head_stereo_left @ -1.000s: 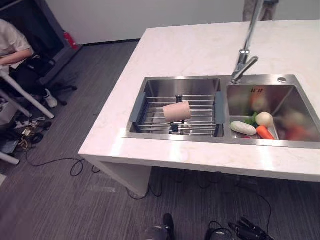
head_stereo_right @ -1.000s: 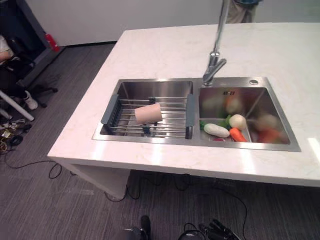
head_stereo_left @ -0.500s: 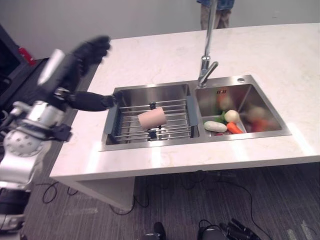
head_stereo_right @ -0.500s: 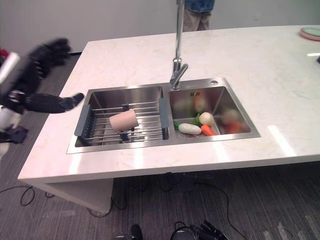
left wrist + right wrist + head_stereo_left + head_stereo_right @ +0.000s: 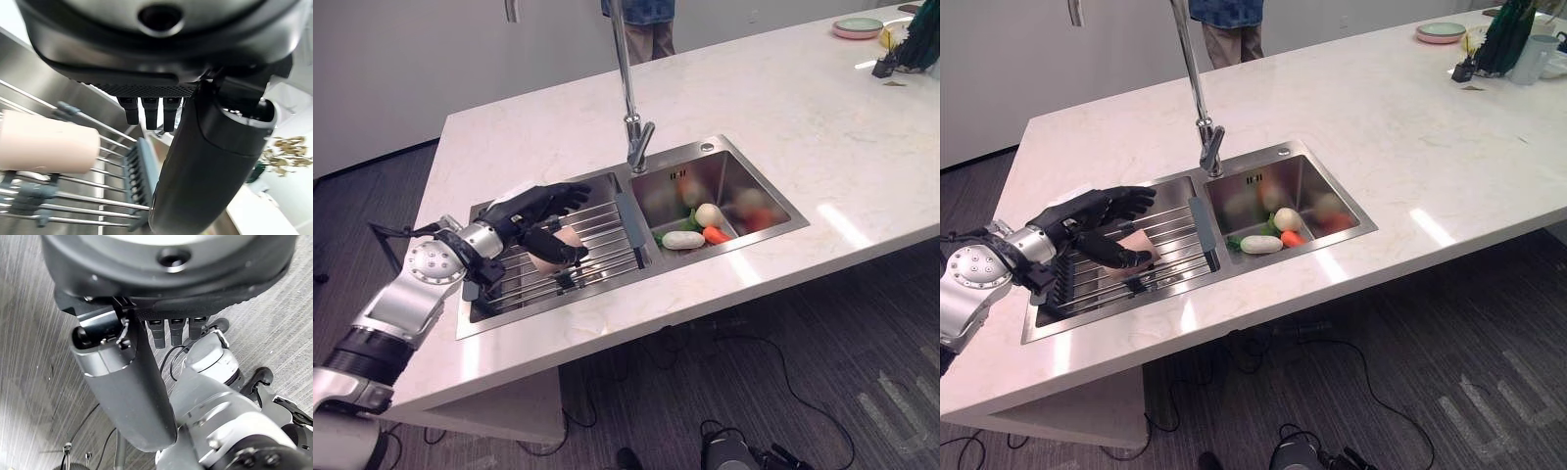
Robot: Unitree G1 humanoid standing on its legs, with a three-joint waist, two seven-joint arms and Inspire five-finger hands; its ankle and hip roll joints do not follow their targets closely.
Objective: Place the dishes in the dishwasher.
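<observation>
The pink cup (image 5: 555,248) lies on its side on the wire rack (image 5: 607,250) in the left sink basin (image 5: 1175,186), and the left hand (image 5: 536,209), out to the side of the desk (image 5: 783,108) half a second ago, is now over it with fingers spread and relaxed, thumb beside the cup, nothing gripped yet. A grasp looks to be the next step. The right hand (image 5: 122,382), seen in its wrist view, hangs released above the floor, its fingers straight.
</observation>
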